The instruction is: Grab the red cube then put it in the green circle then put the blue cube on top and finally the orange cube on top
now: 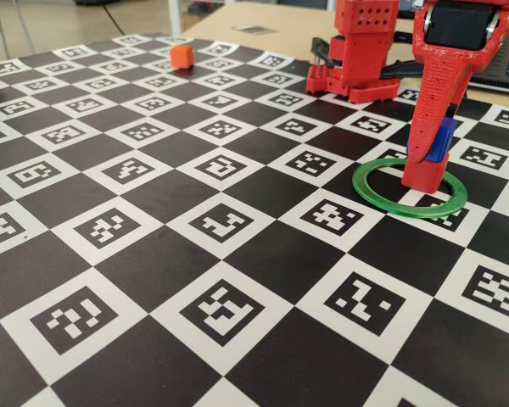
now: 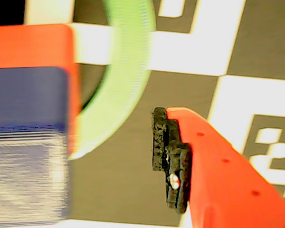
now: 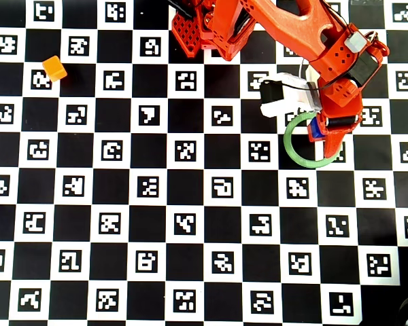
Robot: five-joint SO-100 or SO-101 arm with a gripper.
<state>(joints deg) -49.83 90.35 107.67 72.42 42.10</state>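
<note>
The red cube (image 1: 422,176) sits inside the green circle (image 1: 382,199), a flat ring on the checkered mat. The blue cube (image 1: 445,140) is on top of it, partly hidden by a finger. My gripper (image 1: 433,153) hangs straight down over the stack and stands open. In the wrist view the blue cube (image 2: 28,142) fills the left side, with the red cube (image 2: 33,45) beyond it and the green circle (image 2: 123,71) curving past. The padded finger (image 2: 160,142) is well clear of the blue cube. The orange cube (image 1: 181,57) lies alone at the far left (image 3: 54,68).
The arm's red base (image 3: 204,27) stands at the mat's far edge, near the ring. A white camera mount (image 3: 282,98) juts from the wrist. The black-and-white marker mat (image 3: 183,204) stretches wide between the ring and the orange cube.
</note>
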